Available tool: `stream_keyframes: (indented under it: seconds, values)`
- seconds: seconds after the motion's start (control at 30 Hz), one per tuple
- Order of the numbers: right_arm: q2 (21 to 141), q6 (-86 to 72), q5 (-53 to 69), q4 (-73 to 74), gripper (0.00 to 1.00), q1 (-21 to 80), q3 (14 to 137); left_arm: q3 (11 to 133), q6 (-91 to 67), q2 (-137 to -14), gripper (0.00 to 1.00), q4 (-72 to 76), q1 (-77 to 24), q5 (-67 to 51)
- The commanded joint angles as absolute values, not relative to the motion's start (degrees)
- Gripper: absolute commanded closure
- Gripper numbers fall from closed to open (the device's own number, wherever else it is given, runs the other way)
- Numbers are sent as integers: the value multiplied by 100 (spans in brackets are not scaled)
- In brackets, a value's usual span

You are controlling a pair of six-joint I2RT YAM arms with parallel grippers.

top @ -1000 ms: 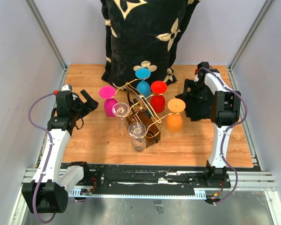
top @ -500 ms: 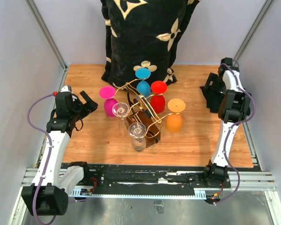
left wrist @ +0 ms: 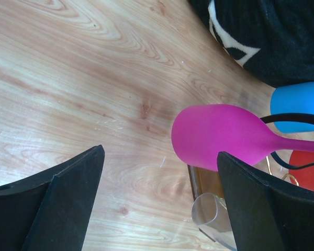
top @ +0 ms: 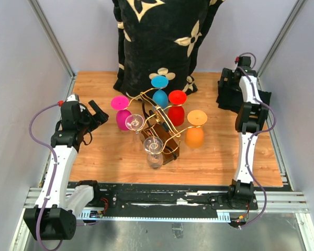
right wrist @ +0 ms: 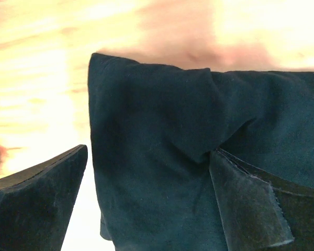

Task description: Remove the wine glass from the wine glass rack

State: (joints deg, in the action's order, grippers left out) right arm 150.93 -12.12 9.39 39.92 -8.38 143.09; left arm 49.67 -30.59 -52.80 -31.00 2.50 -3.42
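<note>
We are on the approach: our left hand (left wrist: 159, 178) hovers wide open and empty, the pink wine glass (left wrist: 220, 137) just ahead of it, hung on the wine glass rack (top: 167, 141). Next, we reckon, it must straddle the bowl. Our right hand (top: 226, 90), open too, sits well away.

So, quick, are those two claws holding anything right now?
Left gripper: open, empty, facing the pink glass.
Right gripper: open, empty, over a dark cloth.
</note>
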Motion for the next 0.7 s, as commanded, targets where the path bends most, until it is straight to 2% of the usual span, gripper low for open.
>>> stream_keyframes:
  seconds: [0.0, 0.07, 0.13, 0.23, 0.3, 0.4, 0.47, 0.67]
  values:
    - [15302, -852, 1466, 3299, 2, -419, 14868, 5267, -2920, -5334, 6, -3305, 264, -200]
    - [14757, -651, 1000, 2659, 1, -287, 14388, 5339, -2889, -5312, 6, -3363, 264, -152]
    - [13824, -660, 827, 1732, 1, -204, 13137, 5384, -2852, -5266, 5, -3390, 264, -49]
    - [12590, -775, 1013, 1076, 1, -91, 12235, 5344, -2886, -5198, 5, -3367, 264, -7]
    - [12421, -882, 1370, 1570, 2, 24, 12660, 5220, -2916, -5163, 5, -3247, 264, -98]
    - [12912, -819, 1680, 2885, 1, 342, 14116, 5122, -2951, -5254, 5, -3183, 263, -222]
    - [13093, -818, 1808, 3293, 1, 552, 14560, 5133, -3001, -5274, 6, -3215, 264, -333]
    - [12671, -982, 2241, 2593, 2, 989, 13585, 4908, -3090, -4878, 6, -3185, 264, -458]
